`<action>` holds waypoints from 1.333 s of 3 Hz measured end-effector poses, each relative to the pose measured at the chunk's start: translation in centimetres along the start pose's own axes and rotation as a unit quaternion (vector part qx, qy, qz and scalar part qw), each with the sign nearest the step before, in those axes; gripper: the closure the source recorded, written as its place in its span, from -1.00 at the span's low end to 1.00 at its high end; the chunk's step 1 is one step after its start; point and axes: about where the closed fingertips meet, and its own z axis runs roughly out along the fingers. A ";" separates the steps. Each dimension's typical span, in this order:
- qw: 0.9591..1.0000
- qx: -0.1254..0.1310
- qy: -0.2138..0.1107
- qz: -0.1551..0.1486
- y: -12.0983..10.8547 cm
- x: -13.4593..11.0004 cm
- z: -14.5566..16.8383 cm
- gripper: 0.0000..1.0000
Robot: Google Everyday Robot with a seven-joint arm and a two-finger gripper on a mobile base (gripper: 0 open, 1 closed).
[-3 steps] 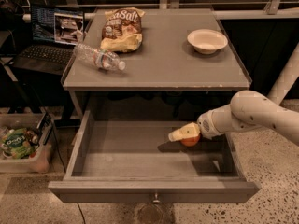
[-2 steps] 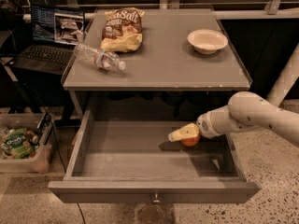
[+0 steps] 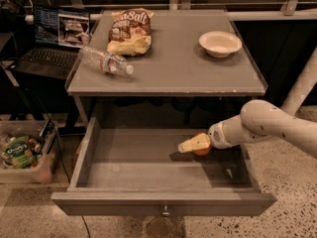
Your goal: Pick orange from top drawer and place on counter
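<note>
reaching into the open top drawer [image 3: 163, 202] from its right side, the gripper [image 3: 191, 144] sits low over the drawer floor, right of the drawer's middle and toward its back wall. the orange [image 3: 204, 151] lies on the drawer floor right at the gripper, partly hidden behind it, and the two look to be touching. how far the gripper is open, and whether it has hold of the fruit, i cannot tell from this view.

judging by its look, the orange should be light and firm, with a little give under pressure, and not fragile. its skin is matte, so grip should be fair. being round, it may roll or squirt out if squeezed off centre. the best hold is likely across its widest part, taken on opposite sides with only a moderate squeeze. the drawer's right wall is near, so a stray push could pin the fruit there or send it rolling along the floor.

above the drawer, the counter [image 3: 173, 63] carries a white bowl [image 3: 220, 42], a chip bag [image 3: 130, 31] and a water bottle [image 3: 105, 61] lying on its side. the part of the counter just above the drawer's front shows bare grey top.
</note>
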 end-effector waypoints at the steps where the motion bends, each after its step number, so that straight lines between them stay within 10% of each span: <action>1: 1.000 0.000 0.000 0.000 0.1 -0.1 -0.2 -0.64; 4: 1.000 0.000 0.000 0.000 0.1 -0.1 -0.2 0.77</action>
